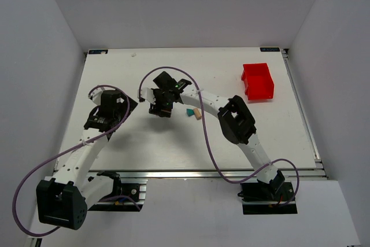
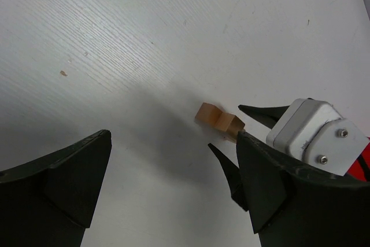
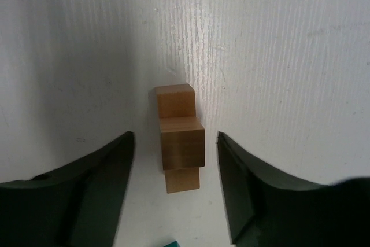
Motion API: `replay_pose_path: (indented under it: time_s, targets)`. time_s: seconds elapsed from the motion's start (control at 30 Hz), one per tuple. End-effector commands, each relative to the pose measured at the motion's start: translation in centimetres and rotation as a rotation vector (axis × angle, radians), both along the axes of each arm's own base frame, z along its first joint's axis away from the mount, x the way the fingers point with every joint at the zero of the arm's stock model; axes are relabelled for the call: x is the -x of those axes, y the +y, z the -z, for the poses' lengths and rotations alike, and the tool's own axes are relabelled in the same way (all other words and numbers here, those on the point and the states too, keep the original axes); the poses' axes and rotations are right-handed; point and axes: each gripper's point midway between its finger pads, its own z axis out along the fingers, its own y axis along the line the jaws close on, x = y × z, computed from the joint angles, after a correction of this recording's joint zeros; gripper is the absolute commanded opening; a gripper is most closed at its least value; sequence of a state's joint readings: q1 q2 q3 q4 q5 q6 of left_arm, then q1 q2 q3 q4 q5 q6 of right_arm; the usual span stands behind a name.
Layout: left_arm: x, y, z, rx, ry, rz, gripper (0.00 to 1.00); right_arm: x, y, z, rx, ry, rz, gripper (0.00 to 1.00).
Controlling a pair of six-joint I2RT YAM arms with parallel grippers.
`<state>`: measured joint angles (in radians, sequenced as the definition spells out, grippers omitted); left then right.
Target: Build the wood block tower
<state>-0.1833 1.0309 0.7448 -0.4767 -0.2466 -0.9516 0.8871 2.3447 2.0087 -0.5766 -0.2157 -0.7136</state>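
- Right wrist view: the wood block tower [image 3: 181, 143], a tan cube on top of a longer tan block, stands on the table [image 3: 277, 56] between the right gripper's [image 3: 174, 140] spread fingers, touching neither.
- Just right of the right gripper lie a teal block [image 1: 188, 111] and a loose tan block [image 1: 197, 113].
- The left gripper [image 2: 173, 137], wide and empty, sits near the right gripper's left.
- The red bin [image 1: 257, 81] is well apart, far-right of the right gripper.
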Motion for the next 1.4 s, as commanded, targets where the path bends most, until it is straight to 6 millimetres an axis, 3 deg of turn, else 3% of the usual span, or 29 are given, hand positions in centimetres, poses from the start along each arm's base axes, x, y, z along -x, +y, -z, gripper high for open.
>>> replay_pose_path:
  time_s: [0.0, 0.07, 0.3, 0.37, 0.4, 0.47, 0.5, 0.53, 0.57, 0.6, 0.63, 0.67, 0.7, 0.73, 0.83, 0.87, 1.07, 1.13, 1.37]
  targets:
    - [0.0, 0.1, -1.0, 0.010, -0.046, -0.004, 0.98, -0.4, 1.6, -1.9, -0.057, -0.028, -0.013, 0.73]
    - [0.0, 0.2, -1.1, 0.006, -0.047, -0.009, 0.98, -0.6, 1.6, -2.5, -0.067, -0.040, -0.010, 0.89]
    - [0.2, 0.6, -2.1, -0.004, -0.079, -0.025, 0.98, -0.8, 1.6, -5.5, -0.111, -0.080, -0.011, 0.89]
    - [0.3, 0.9, -2.5, -0.014, -0.084, -0.037, 0.98, -0.9, 1.5, -7.1, -0.148, -0.110, -0.009, 0.89]
    - [0.3, 1.0, -2.7, -0.016, -0.090, -0.039, 0.98, -0.8, 1.3, -9.0, -0.180, -0.135, -0.009, 0.89]
    - [0.5, 1.2, -3.3, -0.020, -0.101, -0.048, 0.98, -0.6, 0.4, -9.2, -0.195, -0.138, 0.009, 0.90]
    - [0.5, 1.2, -3.6, -0.021, -0.107, -0.048, 0.98, -0.8, 0.4, -12.0, -0.257, -0.185, 0.016, 0.89]
    - [0.6, 1.3, -4.0, -0.025, -0.114, -0.051, 0.98, -0.6, -0.7, -10.8, -0.246, -0.163, 0.047, 0.89]
    - [0.6, 1.3, -4.1, -0.025, -0.115, -0.052, 0.98, -0.4, -1.1, -11.5, -0.267, -0.170, 0.056, 0.89]
    - [0.6, 1.2, -4.4, -0.028, -0.118, -0.046, 0.98, -0.5, -1.5, -14.1, -0.327, -0.209, 0.068, 0.89]
    - [0.6, 1.1, -4.6, -0.031, -0.122, -0.041, 0.98, -0.4, -2.1, -14.5, -0.342, -0.210, 0.081, 0.89]
    - [0.6, 0.9, -4.8, -0.027, -0.126, -0.028, 0.98, -0.3, -3.6, -12.9, -0.322, -0.190, 0.111, 0.89]
    - [0.4, 0.6, -5.1, -0.038, -0.135, 0.000, 0.98, -0.4, -4.6, -14.4, -0.352, -0.204, 0.142, 0.89]
    - [-0.1, 0.2, -5.8, -0.041, -0.160, 0.033, 0.98, -0.8, -5.2, -14.5, -0.363, -0.215, 0.173, 0.89]
    - [-1.3, -1.5, -6.6, -0.044, -0.154, 0.141, 0.98, -2.7, -9.2, -13.1, -0.311, -0.209, 0.355, 0.89]
    - [-1.7, -2.2, -6.1, -0.042, -0.126, 0.182, 0.98, -3.6, -10.4, -12.8, -0.304, -0.195, 0.415, 0.89]
    - [-3.0, -3.6, -6.8, -0.023, -0.130, 0.244, 0.98, -6.5, -16.6, -8.8, -0.263, -0.027, 1.018, 0.88]
    - [-3.1, -3.6, -6.9, -0.023, -0.141, 0.243, 0.98, -6.3, -17.1, -7.3, -0.278, 0.047, 1.139, 0.85]
    - [-2.9, -3.2, -6.0, -0.041, -0.115, 0.235, 0.98, -7.2, -16.4, -3.5, -0.233, 0.150, 1.190, 0.77]
